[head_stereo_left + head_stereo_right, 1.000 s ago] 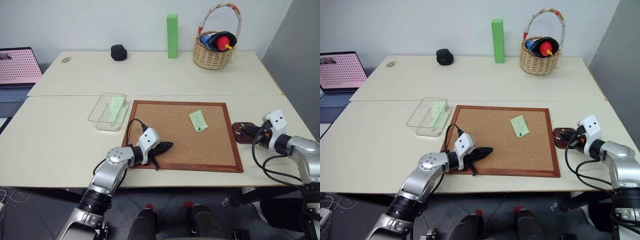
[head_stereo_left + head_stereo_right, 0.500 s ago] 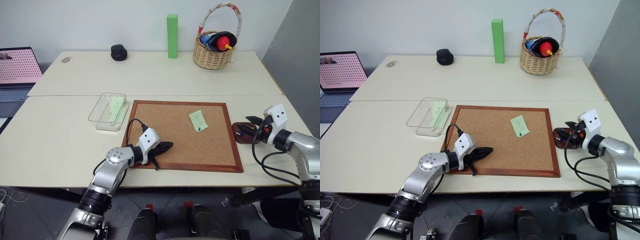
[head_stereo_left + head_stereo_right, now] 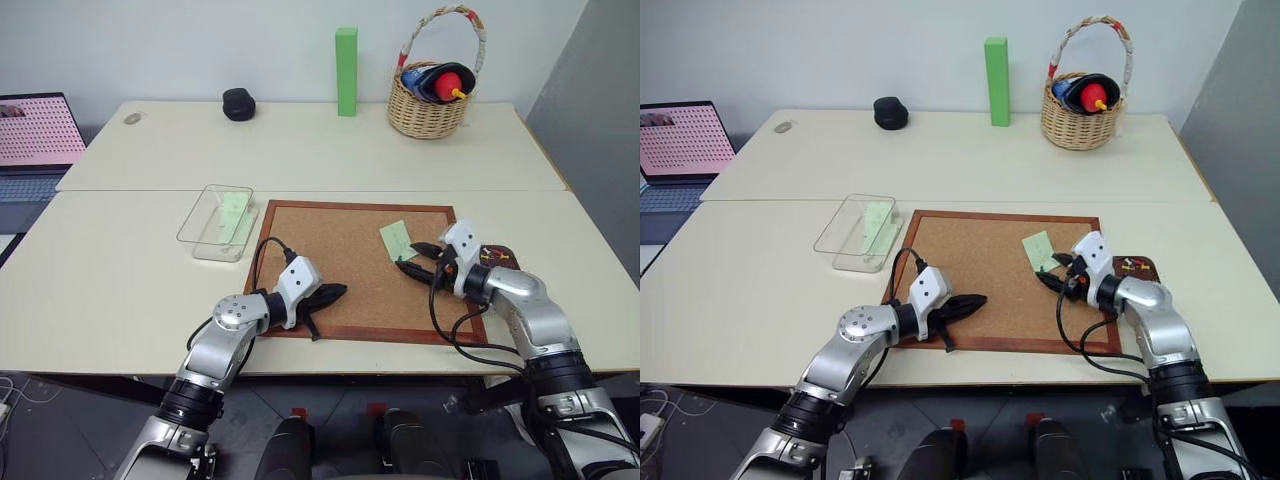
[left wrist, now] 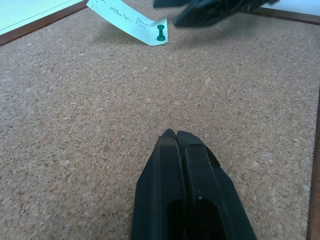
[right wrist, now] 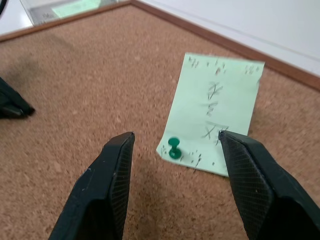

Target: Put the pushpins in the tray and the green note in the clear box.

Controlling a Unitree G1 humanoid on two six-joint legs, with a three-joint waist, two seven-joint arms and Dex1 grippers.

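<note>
A pale green note (image 5: 216, 113) with faint handwritten marks curls up off the cork, held at 1 corner by a small green pushpin (image 5: 174, 147) standing upright through the paper. A second pale green slip (image 3: 233, 211) lies inside the clear box (image 3: 199, 235), a shallow transparent rectangle with rounded corners resting on the table just beside the cork's left edge. The tray (image 3: 1147, 265), a small dark reddish-brown dish, sits just off the cork's right edge with a few tiny pins (image 3: 1129, 264) in it.

Grainy matt corkboard (image 3: 340, 265) in glossy wood frame; thin paper green note (image 5: 215, 112); clear shiny plastic box (image 3: 215, 222); woven basket (image 3: 428, 105).
</note>
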